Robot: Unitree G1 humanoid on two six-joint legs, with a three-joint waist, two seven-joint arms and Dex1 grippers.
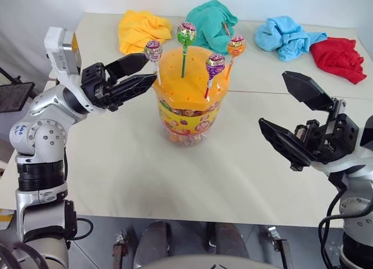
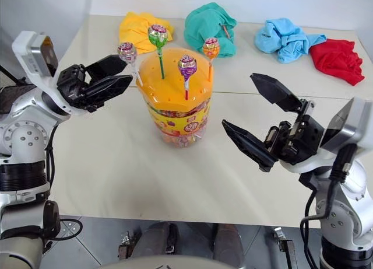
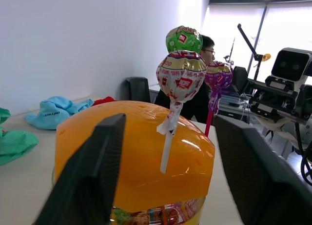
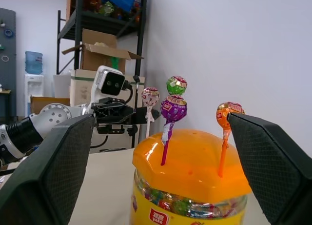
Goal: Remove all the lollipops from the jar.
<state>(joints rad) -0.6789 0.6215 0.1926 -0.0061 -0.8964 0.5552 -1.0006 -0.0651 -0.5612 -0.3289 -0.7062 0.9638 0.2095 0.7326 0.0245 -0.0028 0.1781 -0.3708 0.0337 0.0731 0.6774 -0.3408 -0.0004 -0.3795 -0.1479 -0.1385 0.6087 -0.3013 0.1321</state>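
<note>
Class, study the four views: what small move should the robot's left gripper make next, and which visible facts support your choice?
Probably close the left gripper on the white stick of the pink-wrapped lollipop. Its fingers stand either side of that stick, apart from it, and all four lollipops are standing in the jar lid. The right gripper hangs open, off to the side.

Jar: clear plastic jar (image 4: 187,205) with a domed orange lid (image 4: 195,159), wrapped sweets visible through its wall.
Lollipops: four stand upright in the lid: purple lollipop (image 4: 173,108) on a red stick, orange lollipop (image 4: 227,112), green lollipop (image 4: 176,85), pink-and-white lollipop (image 4: 150,96) on a white stick.
Right gripper (image 4: 161,178): two black fingers spread wide, off to the right of the jar.
Left gripper (image 4: 139,113): beyond the jar, tips at the white stick.
Background: shelves (image 4: 105,20) holding cardboard boxes (image 4: 102,54).
</note>
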